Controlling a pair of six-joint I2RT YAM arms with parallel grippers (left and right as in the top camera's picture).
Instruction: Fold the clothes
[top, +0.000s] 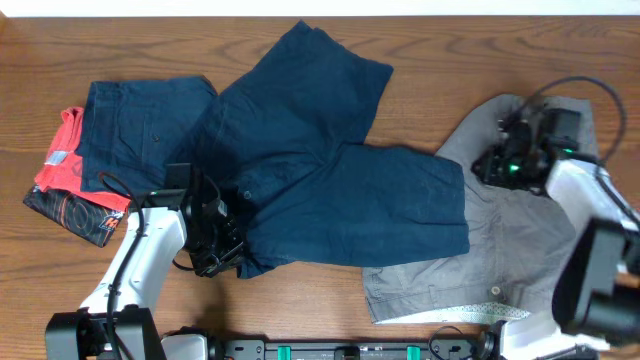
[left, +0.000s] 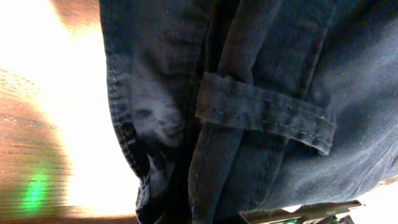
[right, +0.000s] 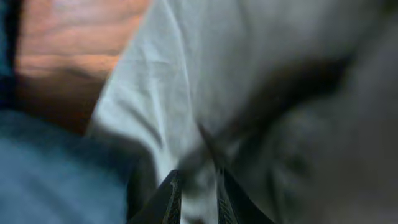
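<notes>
The right gripper (right: 199, 198) is seen with its two dark fingers part open, and the pale grey shorts (right: 205, 74) are not yet pinched between them; the wrist view is blurred, so finer detail cannot be told. From overhead, this gripper (top: 503, 160) is placed on the upper left part of the pale grey shorts (top: 500, 250), which are spread flat at the right of the brown wooden table (top: 430, 60).

The left gripper (top: 215, 248) is set at the lower left edge of the dark navy shorts (top: 330, 190), at the waistband. Its wrist view is filled by bunched navy cloth (left: 267, 74) with a stitched belt loop (left: 264, 112) across it. The fingers are hidden, so it cannot be told how wide they stand or whether cloth is held.

The dark navy shorts are laid open across the middle of the table, one leg overlapping the left edge of the pale grey shorts. At the far left, a folded navy garment (top: 135, 125) is stacked on a red and black patterned garment (top: 65, 185), touching the navy shorts' upper left side.
</notes>
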